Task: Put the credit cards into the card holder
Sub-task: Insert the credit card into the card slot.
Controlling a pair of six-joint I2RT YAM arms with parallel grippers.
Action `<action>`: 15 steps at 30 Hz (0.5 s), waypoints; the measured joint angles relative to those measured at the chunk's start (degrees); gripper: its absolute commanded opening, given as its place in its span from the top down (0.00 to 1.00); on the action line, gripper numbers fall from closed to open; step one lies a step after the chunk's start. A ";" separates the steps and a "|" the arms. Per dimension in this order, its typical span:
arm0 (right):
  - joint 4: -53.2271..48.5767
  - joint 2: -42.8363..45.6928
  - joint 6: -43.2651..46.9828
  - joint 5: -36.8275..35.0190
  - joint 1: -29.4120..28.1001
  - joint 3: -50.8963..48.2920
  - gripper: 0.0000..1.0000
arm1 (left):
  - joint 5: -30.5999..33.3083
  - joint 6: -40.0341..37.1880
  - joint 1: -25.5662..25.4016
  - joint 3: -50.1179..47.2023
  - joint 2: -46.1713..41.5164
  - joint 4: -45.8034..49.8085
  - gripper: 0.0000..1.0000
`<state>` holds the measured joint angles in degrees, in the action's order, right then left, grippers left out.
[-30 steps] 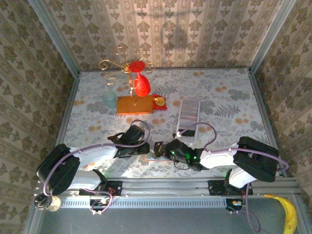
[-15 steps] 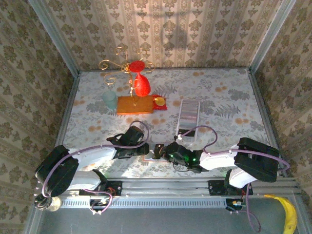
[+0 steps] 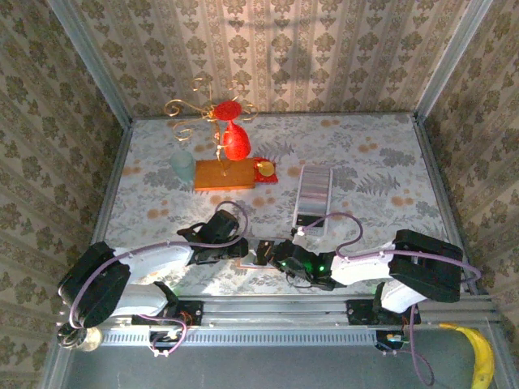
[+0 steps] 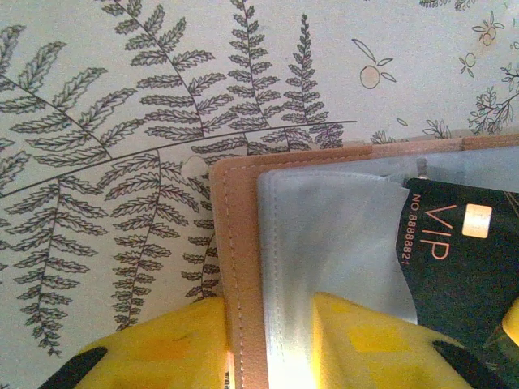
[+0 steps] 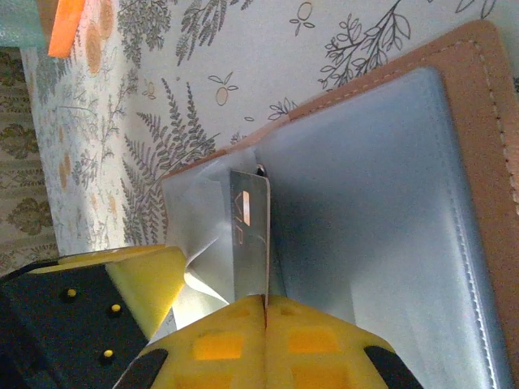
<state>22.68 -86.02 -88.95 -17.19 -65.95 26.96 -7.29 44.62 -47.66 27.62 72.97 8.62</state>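
- Top external: the left gripper (image 3: 233, 253) and right gripper (image 3: 272, 258) meet over the card holder (image 3: 248, 262), near the table's (image 3: 365, 162) front edge.
- Left wrist: the left jaws are partly open, and the 2 fingers (image 4: 162, 348) straddle the card holder's stitched edge.
- Right wrist: the right jaws pinch 1 credit card (image 5: 250, 231), its tip inside the clear sleeve (image 5: 365, 186).

I have the card holder (image 3: 246, 261) lying open on the surface (image 3: 373, 162) near its front edge, between my two pincers. The left pincer (image 4: 268, 352) straddles the holder's left border. The right pincer (image 5: 264, 312), on the holder's right, pinches a card (image 5: 250, 235) over the inner sleeve. The tray (image 3: 313, 190) lies behind and to the right. The block (image 3: 225, 173) sits farther back on the left, with the cup (image 3: 182, 166) just left of it.
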 measured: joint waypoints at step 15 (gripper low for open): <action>5.22 -4.96 1.97 2.49 0.28 2.69 1.00 | 0.02 0.42 -0.37 -0.76 -0.46 -0.59 0.60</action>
<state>27.90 -90.98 -86.98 -14.70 -65.67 29.65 -7.27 45.04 -48.03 26.85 72.51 8.03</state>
